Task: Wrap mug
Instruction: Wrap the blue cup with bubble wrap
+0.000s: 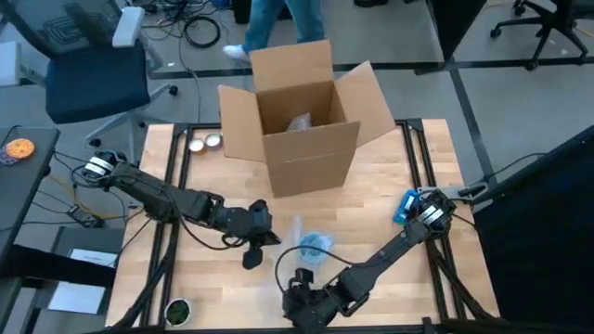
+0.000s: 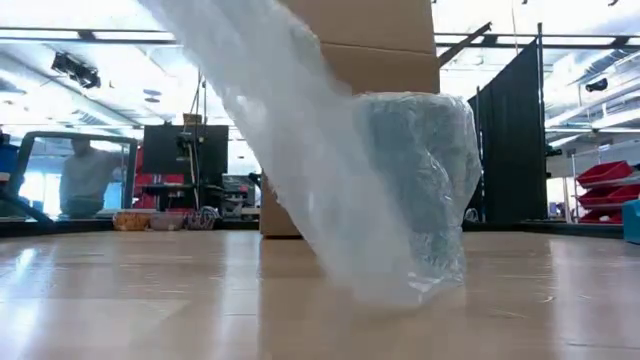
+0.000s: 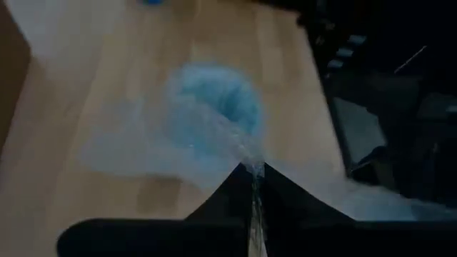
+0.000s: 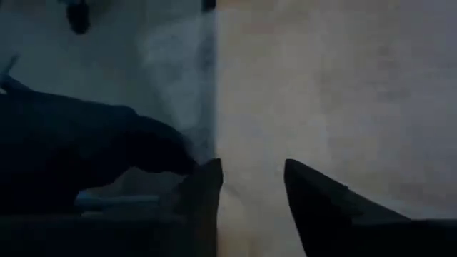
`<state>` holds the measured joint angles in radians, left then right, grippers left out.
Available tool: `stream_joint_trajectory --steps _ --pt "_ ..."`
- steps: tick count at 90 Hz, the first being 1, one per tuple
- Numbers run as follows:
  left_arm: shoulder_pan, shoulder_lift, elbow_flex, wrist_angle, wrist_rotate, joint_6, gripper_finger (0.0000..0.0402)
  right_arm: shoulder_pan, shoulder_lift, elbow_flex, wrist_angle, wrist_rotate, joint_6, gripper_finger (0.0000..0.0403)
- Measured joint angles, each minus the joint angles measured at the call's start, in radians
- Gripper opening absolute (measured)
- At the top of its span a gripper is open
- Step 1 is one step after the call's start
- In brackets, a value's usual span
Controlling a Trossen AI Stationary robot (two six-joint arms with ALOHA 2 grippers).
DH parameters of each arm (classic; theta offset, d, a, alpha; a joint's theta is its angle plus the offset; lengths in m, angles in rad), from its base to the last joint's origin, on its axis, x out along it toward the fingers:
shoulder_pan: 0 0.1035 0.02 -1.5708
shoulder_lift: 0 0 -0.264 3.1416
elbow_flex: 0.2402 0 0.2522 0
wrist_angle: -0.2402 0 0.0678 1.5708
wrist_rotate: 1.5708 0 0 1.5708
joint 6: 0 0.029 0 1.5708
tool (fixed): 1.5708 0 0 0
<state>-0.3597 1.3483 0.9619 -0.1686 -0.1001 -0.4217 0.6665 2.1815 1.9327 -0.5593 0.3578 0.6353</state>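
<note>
Hiding one blue mug [image 2: 420,190] almost wholly behind crinkled, clear plastic wrap [image 2: 300,150], standing near the wooden worktop's [image 1: 390,199] middle, in front of one open cardboard box [image 1: 302,116]. Pinching a wrap edge in the closed left hand [image 3: 255,175]; holding the right hand [image 4: 250,189] parted and empty near the worktop's near edge.

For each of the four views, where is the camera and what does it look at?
High: above, looking down on table, both arms, box.
Low: table height; wrapped mug, no arm visible.
Left wrist: left claw pinching plastic wrap.
Right wrist: right claw, open, over table edge.
Shared: the mug, in high, low and left wrist.
</note>
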Motion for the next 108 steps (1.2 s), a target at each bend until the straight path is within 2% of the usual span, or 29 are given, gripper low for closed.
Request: stream_joint_trajectory --steps 24,39,51,67,88,108 --pt "0.000 0.001 0.000 0.119 0.000 -0.001 0.0000 0.057 -0.083 0.000 -0.223 0.084 0.139 0.0178" --pt "0.000 0.032 0.000 0.195 0.001 -0.001 0.0000 0.089 -0.128 0.000 -0.373 0.145 0.239 0.0181" --pt "0.000 0.079 0.000 0.280 0.045 0.003 0.0000 0.106 -0.135 0.000 -0.506 0.227 0.324 0.0179" --pt "0.000 0.145 0.000 0.366 0.077 0.022 0.0000 0.099 -0.132 0.000 -0.723 0.229 0.479 0.0176" --pt "0.003 0.240 0.000 0.501 0.124 0.025 0.0001 0.069 -0.131 0.000 -0.754 0.229 0.459 0.0176" --pt "0.002 0.315 0.000 0.636 0.158 0.025 0.0001 0.016 -0.175 0.018 -0.882 0.292 0.421 0.0166"
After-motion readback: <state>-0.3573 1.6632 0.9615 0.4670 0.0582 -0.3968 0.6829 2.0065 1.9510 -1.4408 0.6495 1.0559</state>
